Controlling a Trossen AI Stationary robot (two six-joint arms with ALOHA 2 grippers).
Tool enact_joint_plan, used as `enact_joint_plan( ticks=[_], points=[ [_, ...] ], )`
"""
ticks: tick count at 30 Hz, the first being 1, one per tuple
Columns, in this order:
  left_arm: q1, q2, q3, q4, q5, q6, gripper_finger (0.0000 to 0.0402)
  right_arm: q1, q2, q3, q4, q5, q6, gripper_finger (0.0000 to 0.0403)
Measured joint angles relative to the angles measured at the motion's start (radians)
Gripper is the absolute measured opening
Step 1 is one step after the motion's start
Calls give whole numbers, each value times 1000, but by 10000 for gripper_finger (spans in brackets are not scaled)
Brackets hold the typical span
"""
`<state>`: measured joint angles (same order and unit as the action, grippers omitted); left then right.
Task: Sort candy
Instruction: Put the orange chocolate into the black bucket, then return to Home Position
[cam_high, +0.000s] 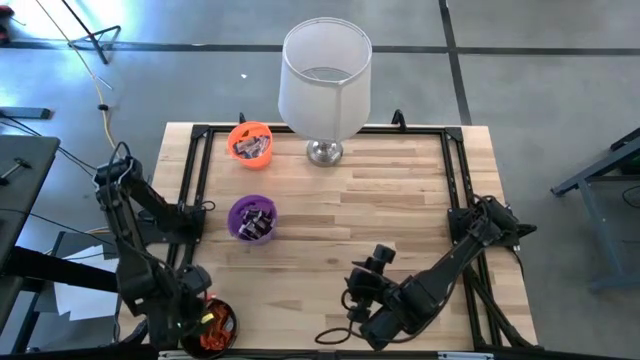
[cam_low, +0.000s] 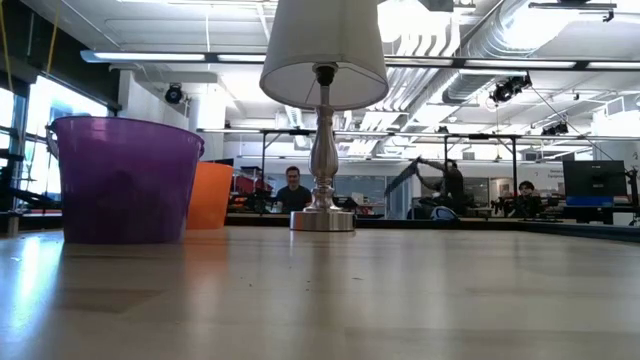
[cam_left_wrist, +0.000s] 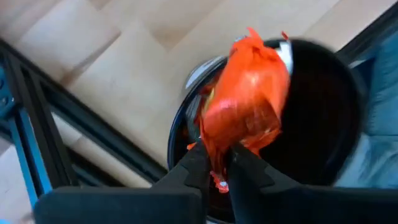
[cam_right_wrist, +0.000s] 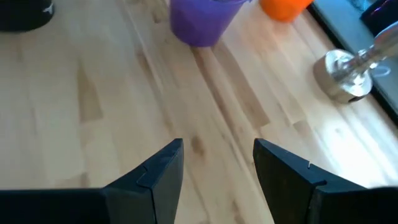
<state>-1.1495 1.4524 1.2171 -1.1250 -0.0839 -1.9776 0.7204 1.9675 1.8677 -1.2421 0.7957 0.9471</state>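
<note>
2 arms sit low in the high view: the left end effector (cam_left_wrist: 214, 163), lower left, pinches an orange-red candy (cam_left_wrist: 245, 106) above the black cup (cam_high: 222, 322); the right end effector (cam_right_wrist: 217, 162), lower centre, hangs apart over bare surface (cam_high: 400, 190). Purple cup (cam_high: 252, 218) and orange cup (cam_high: 250, 141) hold wrapped candies.

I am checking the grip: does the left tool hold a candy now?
Yes. The left tool pinches an orange-red candy above the black cup.

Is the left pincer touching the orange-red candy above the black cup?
Touching. The left wrist view shows the left pincer pinching the orange-red candy by its lower edge, over the black cup.
</note>
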Motion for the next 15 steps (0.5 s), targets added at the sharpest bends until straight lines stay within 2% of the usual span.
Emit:
enact_joint_plan(
  ticks=[7, 12, 15],
  points=[
    [9, 40, 0, 22, 101, 7, 62, 62, 0, -1, -58, -27, 111, 190],
    [71, 4, 0, 78, 94, 89, 66, 93, 0, -1, -97, -13, 175, 190],
    [117, -31, 0, 62, 37, 142, 66, 101, 0, -1, -103, -7, 179, 190]
  ],
)
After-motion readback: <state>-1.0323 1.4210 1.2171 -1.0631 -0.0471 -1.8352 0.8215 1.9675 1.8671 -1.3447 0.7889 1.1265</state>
